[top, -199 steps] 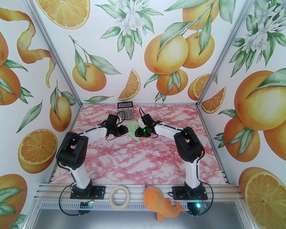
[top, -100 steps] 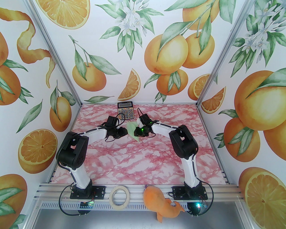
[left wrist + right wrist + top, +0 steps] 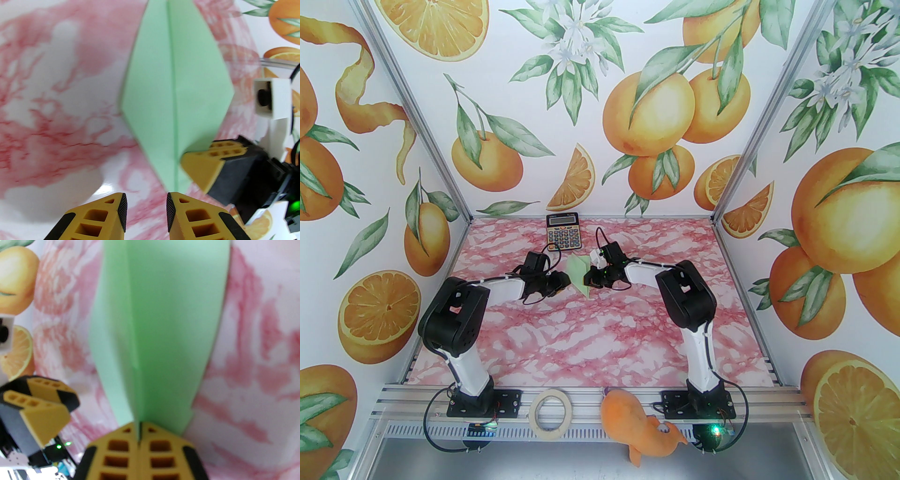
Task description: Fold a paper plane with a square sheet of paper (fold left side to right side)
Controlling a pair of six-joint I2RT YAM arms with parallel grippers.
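The square sheet of paper (image 3: pixel 579 275) is pale green and now folded into a narrow, pointed paper plane shape with a centre crease (image 3: pixel 174 93). It lies nearly flat on the pink marbled table, between my two grippers. My right gripper (image 3: pixel 140 427) is shut on the paper's folded edge (image 3: pixel 159 322), pinching it at the crease. My left gripper (image 3: pixel 145 202) is open, its jaws apart with nothing between them, just short of the paper's pointed end. In the top view the left gripper (image 3: pixel 563 282) sits left of the paper and the right gripper (image 3: pixel 589 277) right of it.
A black-and-orange calculator (image 3: pixel 562 230) lies at the back wall, just behind the grippers. A roll of beige tape (image 3: pixel 551 412) and an orange plush toy (image 3: pixel 637 424) rest on the front rail between the arm bases. Printed walls close in three sides.
My right gripper has closed on the paper and lifted its edge, but the paper still lies nearly flat. The left gripper has moved slightly toward the near right.
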